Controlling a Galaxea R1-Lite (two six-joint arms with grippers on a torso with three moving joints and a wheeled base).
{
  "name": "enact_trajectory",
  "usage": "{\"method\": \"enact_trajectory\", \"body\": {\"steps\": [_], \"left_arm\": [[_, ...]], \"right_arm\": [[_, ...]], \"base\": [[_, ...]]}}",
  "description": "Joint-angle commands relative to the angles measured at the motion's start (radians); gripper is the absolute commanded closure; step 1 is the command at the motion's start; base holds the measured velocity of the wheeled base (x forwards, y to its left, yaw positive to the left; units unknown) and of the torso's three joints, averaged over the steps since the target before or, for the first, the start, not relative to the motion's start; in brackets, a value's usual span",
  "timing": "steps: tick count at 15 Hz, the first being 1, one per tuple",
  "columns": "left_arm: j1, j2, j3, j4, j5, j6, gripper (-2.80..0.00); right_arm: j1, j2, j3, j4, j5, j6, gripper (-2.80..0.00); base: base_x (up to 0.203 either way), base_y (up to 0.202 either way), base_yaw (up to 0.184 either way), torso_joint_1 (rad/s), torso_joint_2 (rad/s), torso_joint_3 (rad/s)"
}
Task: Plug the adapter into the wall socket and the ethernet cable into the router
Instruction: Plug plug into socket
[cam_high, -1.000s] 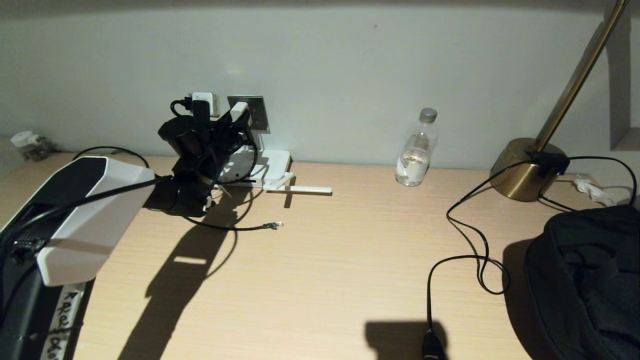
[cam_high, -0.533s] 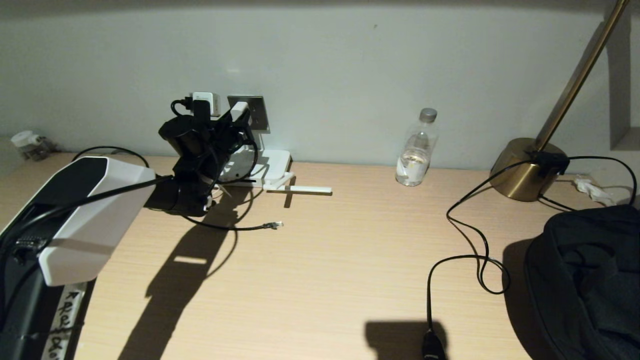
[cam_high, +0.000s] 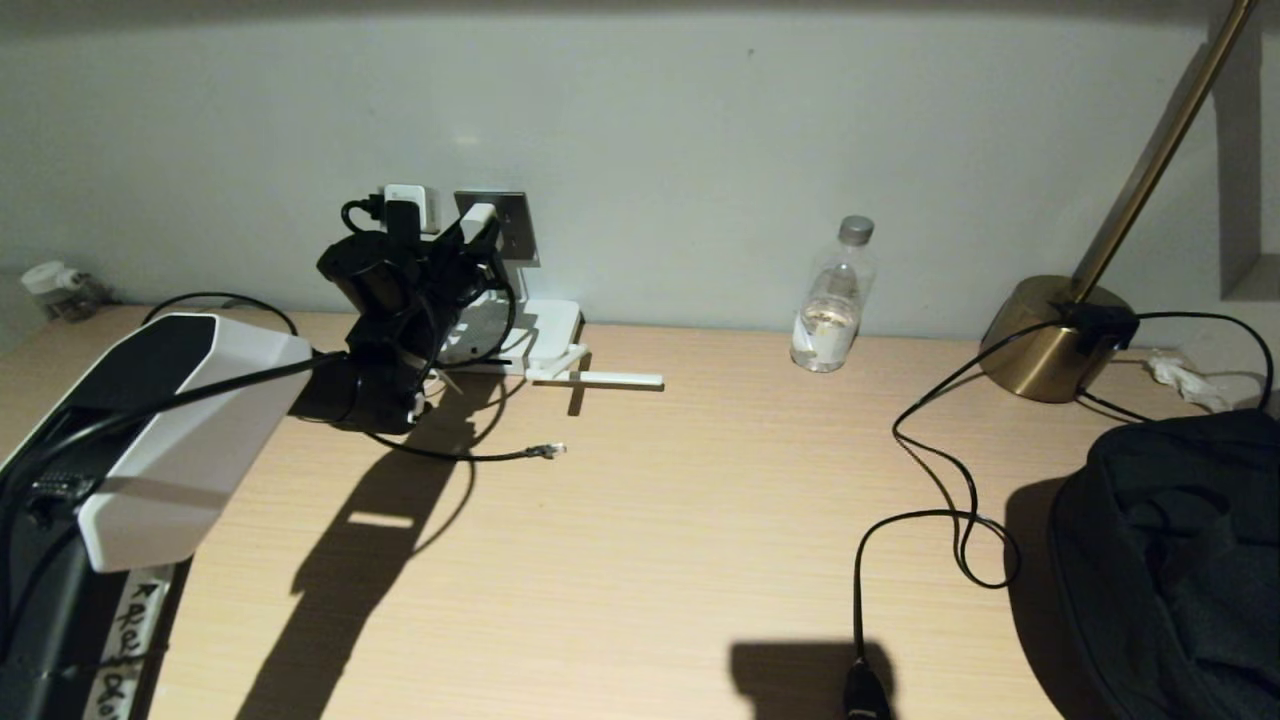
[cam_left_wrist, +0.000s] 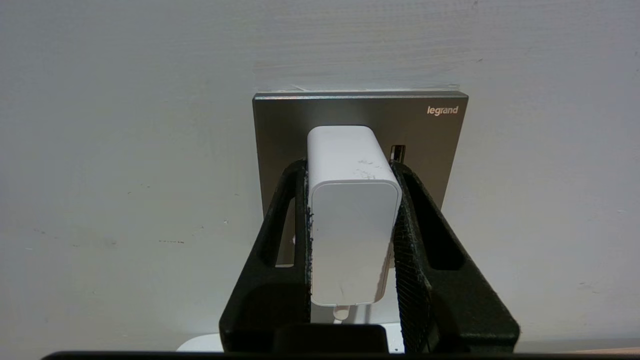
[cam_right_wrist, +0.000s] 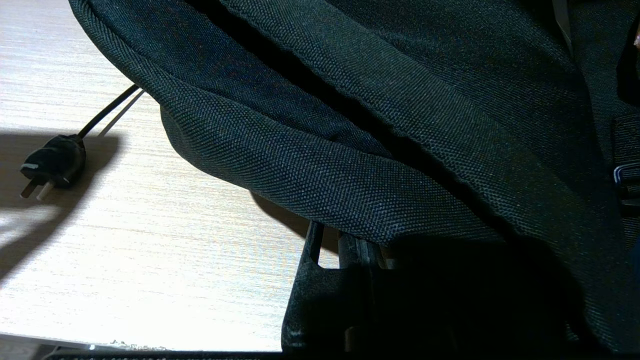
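Your left gripper (cam_left_wrist: 352, 220) has its fingers clamped on the adapter's (cam_left_wrist: 352, 210) sides, pressing it square against the wall socket (cam_left_wrist: 430, 135) at eleven o'clock so the pins seat; the right gripper (cam_right_wrist: 340, 250), fingers closed empty, is parked beside the bag.

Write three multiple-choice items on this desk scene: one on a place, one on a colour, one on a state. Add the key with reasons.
1. Where does the ethernet cable's connector lie?
A. in the router
B. loose on the desk
C. in the bag

2. What colour is the wall socket plate?
A. grey
B. red
C. gold

3. What is the left end effector doing?
A. hanging open
B. gripping the bottle
C. clamped on the adapter

Key: B, its clip end rests on bare wood in front of the router; A, metallic grey shows in the left wrist view; C, both fingers press the white block against the plate.
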Motion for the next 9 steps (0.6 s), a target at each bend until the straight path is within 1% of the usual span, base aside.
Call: {"method": "enact_trajectory", "body": {"steps": [1,9], "left_arm": [[0.0,0.001,0.001,-0.005,0.0,0.0,0.0],[0.0,-0.005,0.022,-0.013,0.006,0.0,0.0]], "right_arm": [[0.0,0.0,0.0,0.0,0.0,0.0,0.0],[0.0,0.0,0.0,0.0,0.0,0.0,0.0]], "base": [[0.0,0.0,0.0,0.0,0.0,0.0],[0.0,0.0,0.0,0.0,0.0,0.0]]}}
